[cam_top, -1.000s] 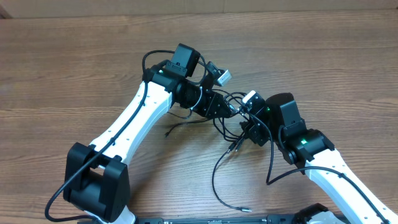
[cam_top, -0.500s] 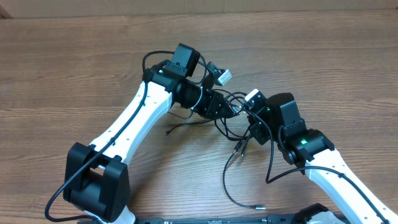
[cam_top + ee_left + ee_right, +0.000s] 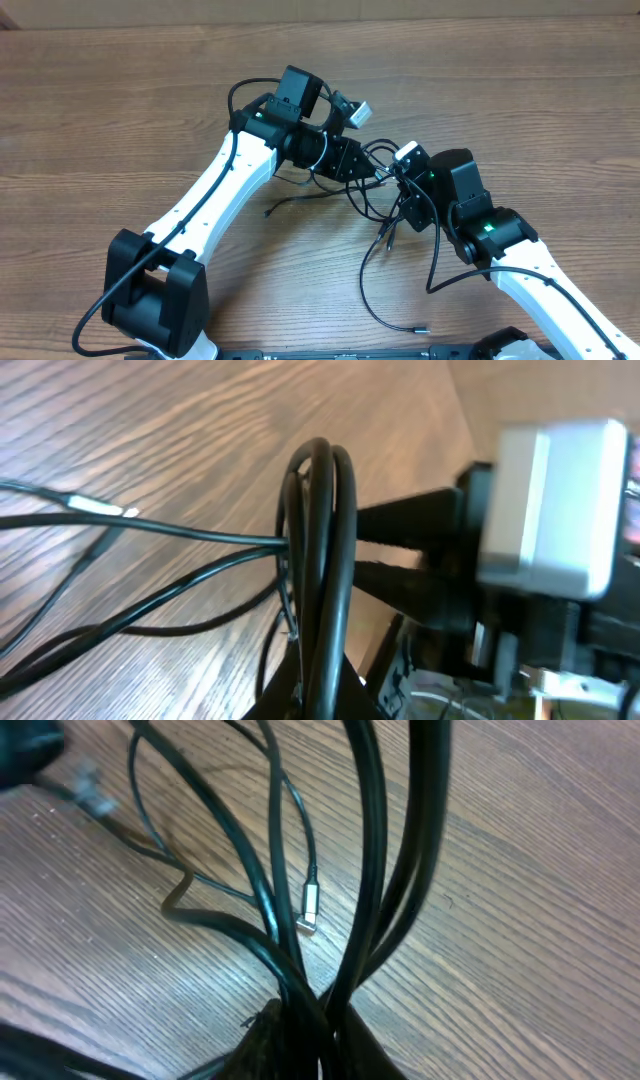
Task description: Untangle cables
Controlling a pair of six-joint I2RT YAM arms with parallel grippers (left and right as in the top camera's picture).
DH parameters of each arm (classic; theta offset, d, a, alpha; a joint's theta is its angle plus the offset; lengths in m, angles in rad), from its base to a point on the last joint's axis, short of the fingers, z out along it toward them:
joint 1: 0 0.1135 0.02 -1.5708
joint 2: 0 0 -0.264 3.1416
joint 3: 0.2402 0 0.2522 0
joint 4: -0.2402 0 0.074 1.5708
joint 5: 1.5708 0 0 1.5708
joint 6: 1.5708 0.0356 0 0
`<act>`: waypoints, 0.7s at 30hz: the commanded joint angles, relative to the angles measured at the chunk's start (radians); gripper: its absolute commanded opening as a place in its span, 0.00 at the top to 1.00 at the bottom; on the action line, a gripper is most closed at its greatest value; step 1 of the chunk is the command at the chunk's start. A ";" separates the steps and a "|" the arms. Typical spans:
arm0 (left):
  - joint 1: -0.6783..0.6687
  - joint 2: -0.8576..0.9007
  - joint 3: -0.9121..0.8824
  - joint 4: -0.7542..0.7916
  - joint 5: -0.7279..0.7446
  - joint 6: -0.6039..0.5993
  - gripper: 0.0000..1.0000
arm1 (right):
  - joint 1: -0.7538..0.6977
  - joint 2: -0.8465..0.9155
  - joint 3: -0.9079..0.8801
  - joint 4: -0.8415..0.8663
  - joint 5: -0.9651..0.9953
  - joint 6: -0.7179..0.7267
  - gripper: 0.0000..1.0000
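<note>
Overhead is showing the cables [image 3: 372, 205] bunching in a knot at the middle of the desk [image 3: 120, 100], directly between the two tools. The left tool [image 3: 372, 177] is reaching in from the far-left side and the right tool [image 3: 400, 205] is meeting it from the near-right side. Their tips are lying just beside each other, so both arms are equally near the tangle. One long strand is curving away toward the robot's edge of the desk, ending in a silver-tipped plug [image 3: 421, 327] well apart from both tools. Left wrist is showing the left tool clamping shut on a bundle of strands. The bundle is rising from between its fingers as an upright loop, standing across the line toward the right tool. That tool's two dark fingers are pointing straight at the loop with only a slim gap between them. Right wrist is showing several strands fanning up the picture from the bottom edge. There they are pinching together in the right tool's narrow grip, though the fingers themselves are sitting mostly out of frame. Judging from this, the coming move is depending on the diagonal line joining the tools. Drawing them apart along it would be tensioning the knot, with the slack lying on the right arm's near side.
</note>
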 commanded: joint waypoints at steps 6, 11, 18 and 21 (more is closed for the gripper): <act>-0.004 0.009 -0.001 0.012 -0.128 -0.114 0.96 | 0.006 -0.074 0.018 -0.002 -0.089 0.026 0.87; -0.003 0.009 -0.001 0.012 -0.154 -0.121 0.96 | 0.006 -0.145 0.018 -0.011 -0.119 0.030 0.87; -0.004 0.009 -0.001 0.012 -0.153 -0.121 0.96 | 0.006 -0.239 0.018 -0.023 -0.118 0.030 0.87; -0.004 0.009 -0.001 0.012 -0.125 -0.118 0.96 | 0.003 -0.248 0.018 -0.045 -0.108 0.001 0.76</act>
